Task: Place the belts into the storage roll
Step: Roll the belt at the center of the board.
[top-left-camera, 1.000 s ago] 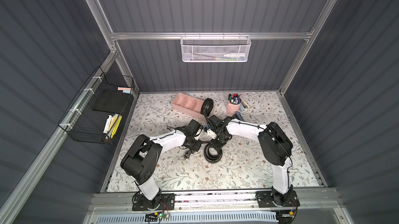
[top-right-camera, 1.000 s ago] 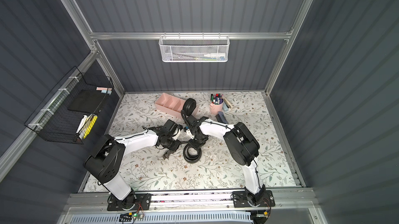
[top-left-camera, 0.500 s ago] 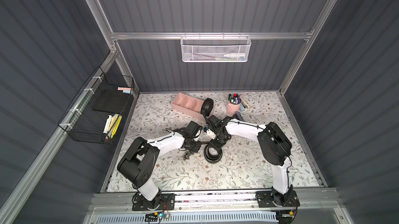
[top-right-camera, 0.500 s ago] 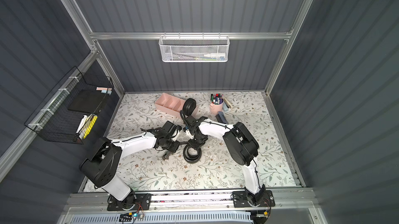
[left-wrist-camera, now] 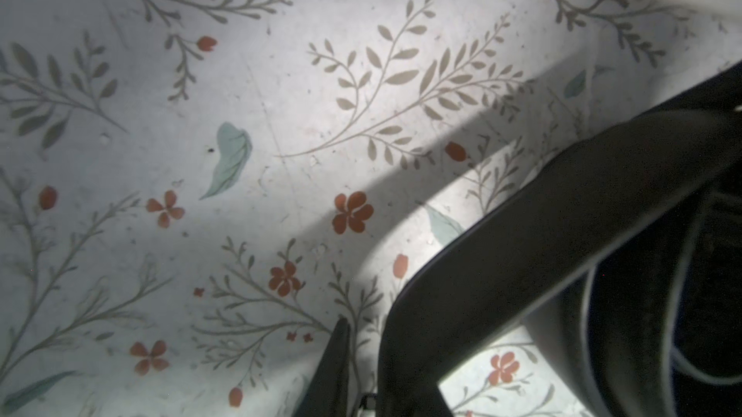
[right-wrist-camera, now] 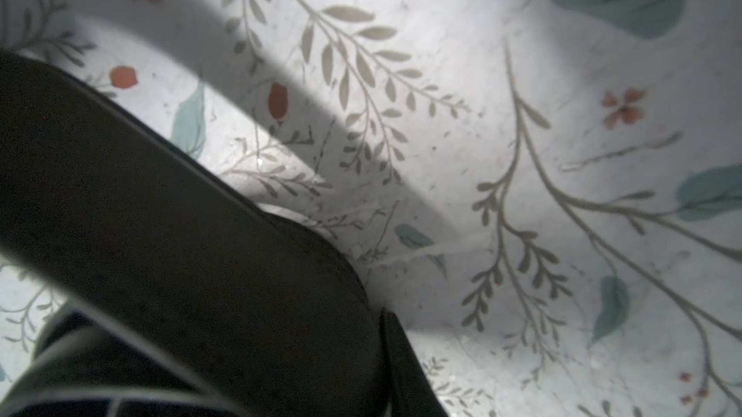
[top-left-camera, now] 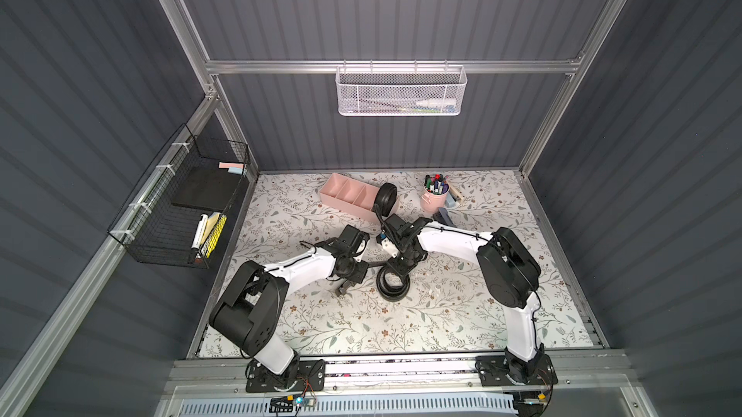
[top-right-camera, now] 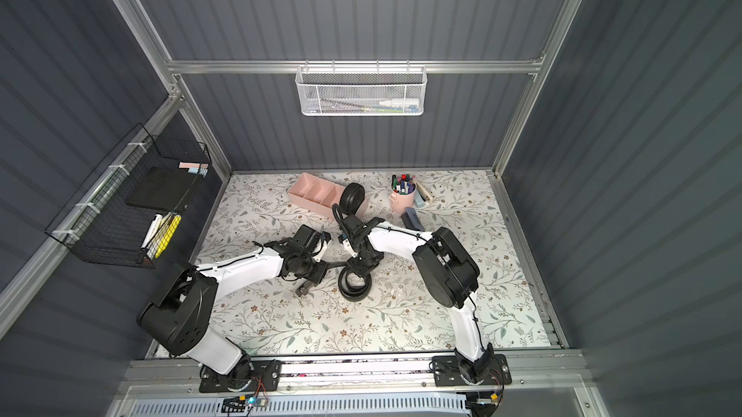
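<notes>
Nearest me, the loosely coiled belt [top-left-camera: 393, 288] lies flat on the floral table [top-left-camera: 361, 326]. My right gripper [top-left-camera: 396, 273] is down on its far rim. My left gripper [top-left-camera: 344, 288] is just beside it, and a strap tail runs toward it. Both jaws look narrow, but the strap hides a finger of each, so I cannot tell whether the right pinches it as the left does. Farther back, the second belt [top-left-camera: 386, 199] stands on edge in the storage roll [top-left-camera: 345, 194], in the end compartment nearest the marker cup [top-left-camera: 433, 203].

Belt [right-wrist-camera: 160, 214], broad black strap, curved, close and blurred, dark finger [right-wrist-camera: 405, 367] seemingly touching its edge, floral mat [right-wrist-camera: 482, 114] beneath, shadow band across.
</notes>
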You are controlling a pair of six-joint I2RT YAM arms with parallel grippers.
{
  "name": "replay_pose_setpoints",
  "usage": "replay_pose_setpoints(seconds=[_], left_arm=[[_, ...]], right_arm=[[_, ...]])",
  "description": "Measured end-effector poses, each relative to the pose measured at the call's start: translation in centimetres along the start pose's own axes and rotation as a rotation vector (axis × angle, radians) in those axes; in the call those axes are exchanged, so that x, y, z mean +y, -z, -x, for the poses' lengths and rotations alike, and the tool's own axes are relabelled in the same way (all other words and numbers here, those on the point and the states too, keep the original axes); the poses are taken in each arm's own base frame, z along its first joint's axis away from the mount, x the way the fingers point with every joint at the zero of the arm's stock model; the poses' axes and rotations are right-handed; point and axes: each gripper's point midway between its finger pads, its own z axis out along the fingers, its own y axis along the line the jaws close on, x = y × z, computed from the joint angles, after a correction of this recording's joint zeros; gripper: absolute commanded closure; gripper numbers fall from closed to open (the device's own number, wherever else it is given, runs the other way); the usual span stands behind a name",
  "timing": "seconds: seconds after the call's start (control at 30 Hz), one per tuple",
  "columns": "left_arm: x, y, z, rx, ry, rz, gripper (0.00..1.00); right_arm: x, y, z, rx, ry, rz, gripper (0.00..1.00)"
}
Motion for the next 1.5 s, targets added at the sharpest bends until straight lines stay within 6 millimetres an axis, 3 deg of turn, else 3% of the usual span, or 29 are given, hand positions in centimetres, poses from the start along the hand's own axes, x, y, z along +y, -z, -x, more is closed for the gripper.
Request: replay_pose_setpoints(seconds=[0.1,0.23,0.5,0.67,0.93,1.3,1.5], left_arm=[[2.1,0.4,-1.3,0.036,0.039,0.055,0.92],[4.3,0.6,-3.4,0.104,0.077,0.121,0.92],[4.1,0.6,-3.5,0.104,0.069,0.125,0.92],[4.1,0.9,-3.3,0.094,0.069,0.125,0.92],[4.3,1.4,-3.3,0.084,0.064,0.140,0.92],[6.2,2.5,-4.1,0.101,0.104,0.178,0.92],[6.6,2.9,-3.9,0.089,0.101,0.181,0.92]], right_arm=[[-0.8,-0.1,-0.4,0.014,-0.023,-0.036,0.71],[-3.5,0.2,-1.4,0.047,-0.089,-0.105,0.70],[-4.2,0.3,-2.1,0.061,-0.123,-0.121,0.87],[-4.3,0.3,-2.1,0.060,-0.134,-0.122,0.74],[-4.6,0.3,-2.2,0.072,-0.143,-0.158,0.73],[-5.3,0.4,-2.2,0.114,-0.096,-0.386,0.71],[-5.6,0.5,-2.1,0.115,-0.072,-0.438,0.77]])
